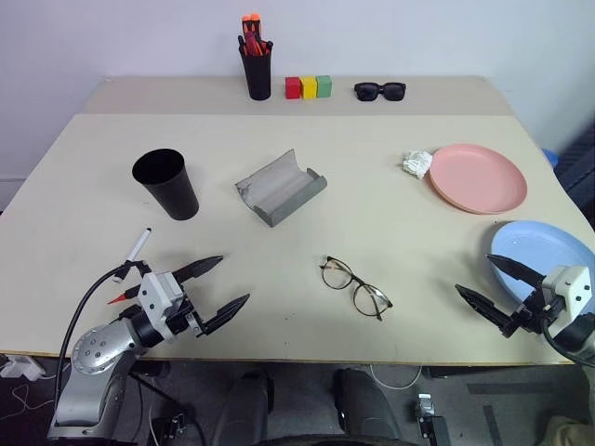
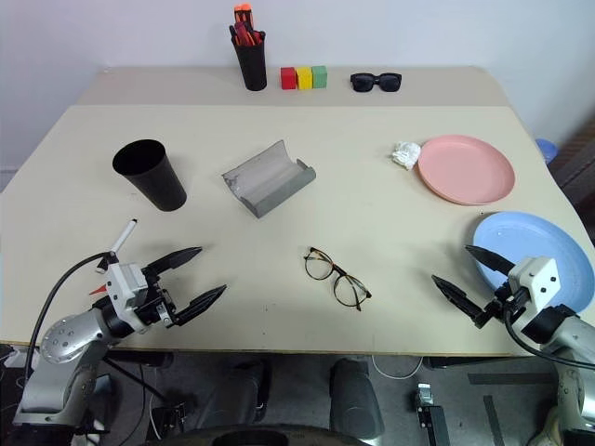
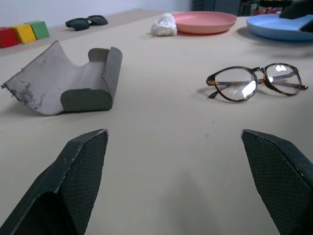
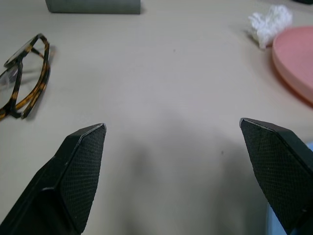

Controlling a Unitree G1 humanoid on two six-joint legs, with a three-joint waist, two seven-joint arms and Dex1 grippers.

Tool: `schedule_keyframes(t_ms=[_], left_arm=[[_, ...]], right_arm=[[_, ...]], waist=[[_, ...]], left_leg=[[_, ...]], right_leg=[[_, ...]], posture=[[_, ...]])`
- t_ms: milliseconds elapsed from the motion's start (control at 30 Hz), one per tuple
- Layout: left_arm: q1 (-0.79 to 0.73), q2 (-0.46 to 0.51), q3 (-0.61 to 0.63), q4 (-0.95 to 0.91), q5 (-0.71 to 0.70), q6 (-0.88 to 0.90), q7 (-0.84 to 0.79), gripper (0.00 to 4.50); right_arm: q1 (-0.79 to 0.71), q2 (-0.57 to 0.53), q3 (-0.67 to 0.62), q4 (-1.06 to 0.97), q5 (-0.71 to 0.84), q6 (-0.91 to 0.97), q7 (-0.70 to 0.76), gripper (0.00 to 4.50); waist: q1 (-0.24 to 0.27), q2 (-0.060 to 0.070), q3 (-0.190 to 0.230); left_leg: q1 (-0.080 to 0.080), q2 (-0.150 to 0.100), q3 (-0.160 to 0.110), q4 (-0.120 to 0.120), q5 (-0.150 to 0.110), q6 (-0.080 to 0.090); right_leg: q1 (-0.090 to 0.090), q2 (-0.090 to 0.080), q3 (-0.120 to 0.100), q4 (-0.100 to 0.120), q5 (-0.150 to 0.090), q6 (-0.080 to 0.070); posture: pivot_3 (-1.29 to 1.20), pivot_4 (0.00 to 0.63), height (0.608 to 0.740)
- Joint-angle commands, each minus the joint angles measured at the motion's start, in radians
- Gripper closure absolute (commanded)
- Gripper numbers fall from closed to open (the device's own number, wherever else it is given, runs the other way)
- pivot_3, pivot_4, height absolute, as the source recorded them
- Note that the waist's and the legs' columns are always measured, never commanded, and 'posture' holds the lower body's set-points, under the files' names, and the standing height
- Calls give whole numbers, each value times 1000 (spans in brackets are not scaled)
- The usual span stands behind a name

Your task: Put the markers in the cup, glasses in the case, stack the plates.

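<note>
1. The left gripper (image 1: 223, 283) is seen low over the near left part of the table (image 1: 372, 167), with its two black fingers spread wide apart and nothing held between them.
2. The right gripper (image 1: 483, 279) is seen over the near right edge of the table, jaws likewise spread wide and empty; one finger lies over the rim of the blue plate (image 1: 548, 251).
3. The white-bodied marker (image 1: 138, 244) lies flat on the table just behind the left gripper, on the near side of the cup. A red tip (image 1: 118, 298), taken to belong to the second marker, shows beside the left wrist; the rest of it is hidden by the arm.
4. The cup (image 1: 167, 184) stands upright on the left side of the table, mouth up. Its inside is too dark for any contents to be told.
5. The glasses (image 1: 356, 286) lie near the front centre of the table, between the two grippers and apart from both.
6. The case (image 1: 279, 188) lies open at the middle of the table, behind the glasses and to the right of the cup, its hollow facing up.
7. The pink plate (image 1: 478, 177) rests on the right side of the table, behind the blue plate and apart from it; the plates are not stacked.
8. A crumpled white wad (image 1: 417, 163) is noted touching or just beside the pink plate's left rim.
9. At the far edge are recorded a black pen holder (image 1: 257, 72) with orange-red pens, three coloured blocks (image 1: 309, 87) in a row, and black sunglasses (image 1: 379, 90).
</note>
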Motion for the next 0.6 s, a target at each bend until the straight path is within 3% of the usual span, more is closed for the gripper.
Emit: schedule_keyframes(t_ms=[33,600], left_arm=[[-9,-8,-4,9,0,-24,-2,0],[25,-48,-31,65,35,-105,3,0]], right_arm=[[-2,-6,-15,-62,17,5,-11,26],[-12,-6,-3,-119,23,52,-8,26]], waist=[[0,0,0],[2,0,0]], left_leg=[[0,0,0,0,0,0],[0,0,0,1,0,0]], right_leg=[[0,0,0,0,0,0],[0,0,0,0,0,0]], posture=[[0,150,740],[0,150,740]])
